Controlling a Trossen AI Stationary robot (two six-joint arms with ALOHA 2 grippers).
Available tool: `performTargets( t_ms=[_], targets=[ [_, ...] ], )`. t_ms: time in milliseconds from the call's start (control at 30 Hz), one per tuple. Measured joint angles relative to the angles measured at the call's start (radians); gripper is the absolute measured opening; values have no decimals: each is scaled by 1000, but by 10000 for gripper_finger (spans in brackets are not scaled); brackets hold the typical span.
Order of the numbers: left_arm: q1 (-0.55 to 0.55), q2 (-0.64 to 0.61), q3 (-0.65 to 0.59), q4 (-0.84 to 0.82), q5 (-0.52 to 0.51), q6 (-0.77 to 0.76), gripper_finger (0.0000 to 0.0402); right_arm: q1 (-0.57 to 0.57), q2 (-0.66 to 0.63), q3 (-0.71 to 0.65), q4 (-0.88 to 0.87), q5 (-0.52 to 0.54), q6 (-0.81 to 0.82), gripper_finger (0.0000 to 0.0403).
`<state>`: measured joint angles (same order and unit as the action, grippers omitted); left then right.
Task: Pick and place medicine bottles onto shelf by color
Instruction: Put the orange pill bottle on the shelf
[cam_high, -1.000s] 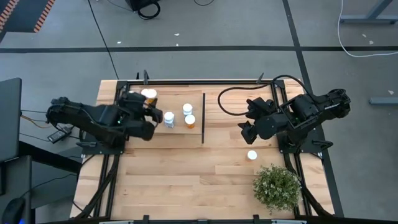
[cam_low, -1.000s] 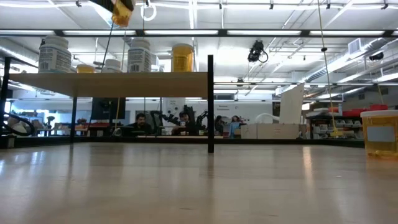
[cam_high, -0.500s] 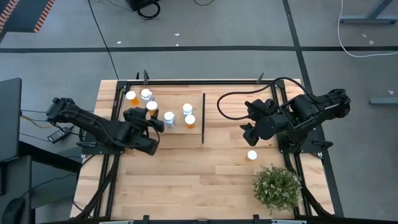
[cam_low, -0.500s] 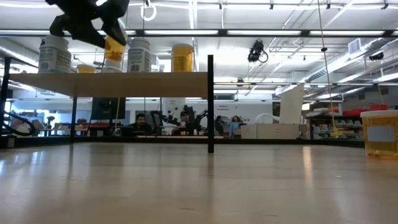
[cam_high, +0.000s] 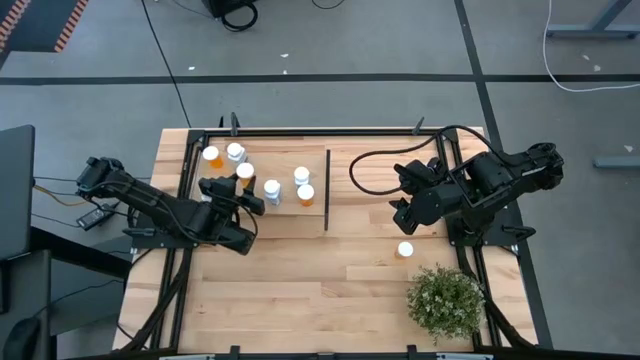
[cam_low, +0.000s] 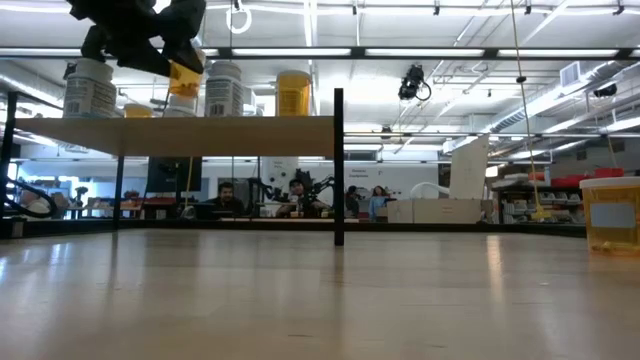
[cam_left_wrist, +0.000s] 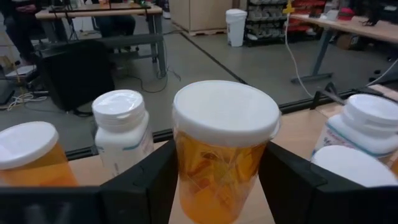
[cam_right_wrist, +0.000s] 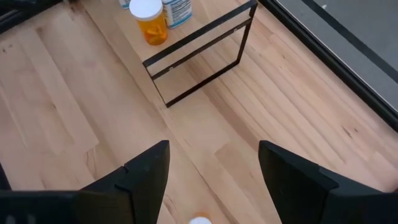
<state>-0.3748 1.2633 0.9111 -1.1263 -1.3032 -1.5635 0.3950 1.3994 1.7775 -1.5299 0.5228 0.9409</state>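
Observation:
My left gripper (cam_high: 245, 180) is shut on an orange medicine bottle with a white cap (cam_left_wrist: 224, 155), held over the left part of the light-wood shelf (cam_high: 285, 218). Standing on the shelf are an orange bottle (cam_high: 211, 156), a white one (cam_high: 235, 152), two more white ones (cam_high: 271, 190) (cam_high: 301, 176) and another orange one (cam_high: 306, 194). One bottle (cam_high: 405, 250) stands on the table at the right. My right gripper (cam_high: 403, 215) hovers open above the table, right of the shelf's black divider (cam_high: 327, 190). My left gripper pinches the bottle's orange body (cam_left_wrist: 186, 180) just below the cap, one finger (cam_left_wrist: 146, 186) on each side. The fingers come nearly level from the table's near left. In the low view the bottle (cam_low: 183, 80) hangs slightly tilted, a little above the shelf top.
A bushy potted plant (cam_high: 445, 300) stands at the near right corner. The shelf's black frame (cam_right_wrist: 199, 53) rises from the table. Black cables loop at the far right (cam_high: 375, 160). Bare planks lie between the shelf and the near edge.
My left gripper has come down toward the shelf with the orange bottle, shifting slightly toward the near edge. The bottle dropped from high above the shelf to just over its top. Most of the descent fell in the first half second.

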Motion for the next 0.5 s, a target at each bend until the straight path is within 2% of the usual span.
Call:
performTargets(
  t_ms=[367, 500],
  targets=[
    [-30, 15, 13, -5, 7, -19, 201, 0, 0, 0, -3, -9, -29, 253],
    [-34, 20, 78, 29, 75, 84, 200, 0, 0, 0, -3, -8, -52, 253]
  ],
)
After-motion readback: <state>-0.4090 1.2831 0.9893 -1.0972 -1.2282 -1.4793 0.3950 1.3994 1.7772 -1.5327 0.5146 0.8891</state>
